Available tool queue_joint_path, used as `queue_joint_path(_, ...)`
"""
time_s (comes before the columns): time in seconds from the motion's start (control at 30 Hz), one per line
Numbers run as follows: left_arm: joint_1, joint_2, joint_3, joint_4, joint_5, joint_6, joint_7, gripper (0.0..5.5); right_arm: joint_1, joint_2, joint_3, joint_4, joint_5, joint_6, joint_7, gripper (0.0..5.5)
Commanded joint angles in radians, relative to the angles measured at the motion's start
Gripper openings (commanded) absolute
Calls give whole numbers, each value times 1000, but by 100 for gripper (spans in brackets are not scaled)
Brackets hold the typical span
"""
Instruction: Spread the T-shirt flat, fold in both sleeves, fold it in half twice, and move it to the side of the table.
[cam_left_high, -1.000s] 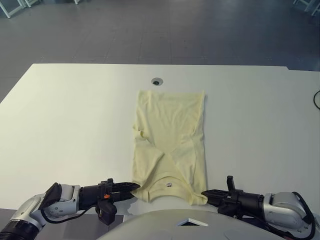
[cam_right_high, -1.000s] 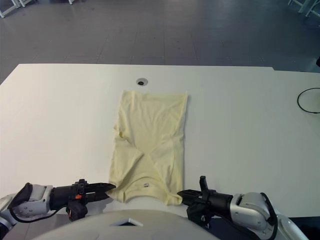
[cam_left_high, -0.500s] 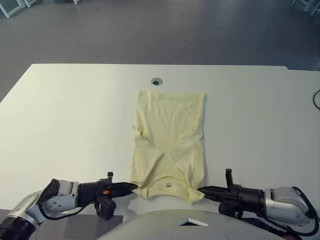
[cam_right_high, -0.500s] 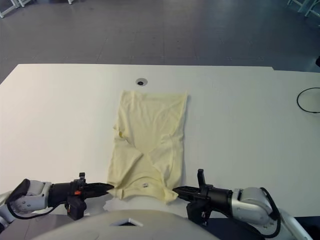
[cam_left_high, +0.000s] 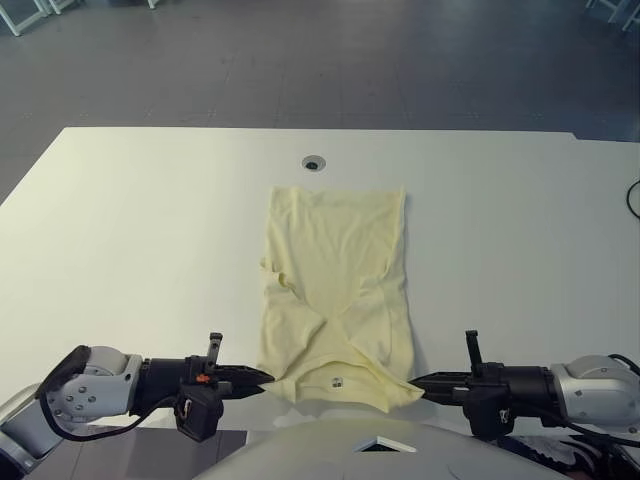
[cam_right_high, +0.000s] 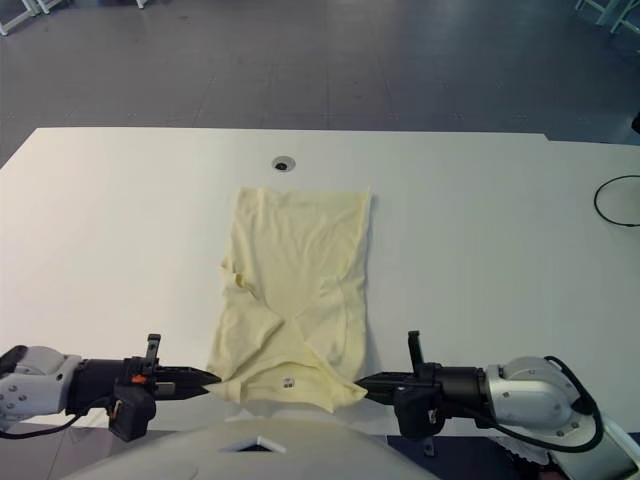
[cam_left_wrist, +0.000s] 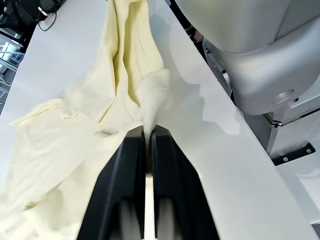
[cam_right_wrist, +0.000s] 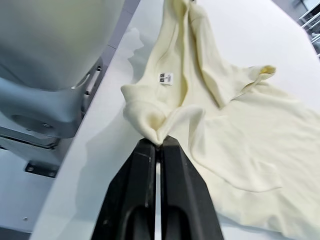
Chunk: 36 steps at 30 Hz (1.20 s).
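You have the white table (cam_left_high: 150, 250) across most of both eye views. The pale yellow T-shirt (cam_left_high: 338, 290) lies in the centre of the frame as a long narrow strip, with its collar end at the lower edge and its hem toward the top. Both sleeves look folded in over the body, so I judge that the spreading and the sleeve folds are done. The two folds in half and the move to the side of the table are not yet done. The cloth is wrinkled at the left edge of the strip, about halfway up.

The left gripper (cam_left_high: 262, 378) is at the lower left of the frame, on the near left corner of the shirt. The right gripper (cam_left_high: 415, 381) is at the lower right, on the other near corner.

The eye views give you the whole strip: the hem lies flat, a little below the small round hole (cam_left_high: 314, 162) in the table. The wrist views give you the grasp itself. In each one the jaws are closed tightly on a small pinch of yellow cloth, which stands up from the tips. The right wrist view also shows you the small label (cam_right_wrist: 166, 77) inside the collar, just beside the pinched corner.
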Motion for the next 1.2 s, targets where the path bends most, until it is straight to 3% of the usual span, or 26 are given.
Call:
queue_joint_path(0.03,32,46,34,-56,-75,67,-61,1,-2,-43,-40,-41,143,63,72,0)
queue_joint_path(0.3,109,99,144,-171,-245,201,-175,1,-37,-57,-132,-89,400,183,180,0)
queue_joint_path(0.73,111,65,410,-318,-529,453,-360,1,-160,-54,-252,-89,693,408,347,0)
queue_joint_path(1.2,-47,13,625,-484,-893,789,-479,1,-269,-38,-338,-72,900,652,489,0)
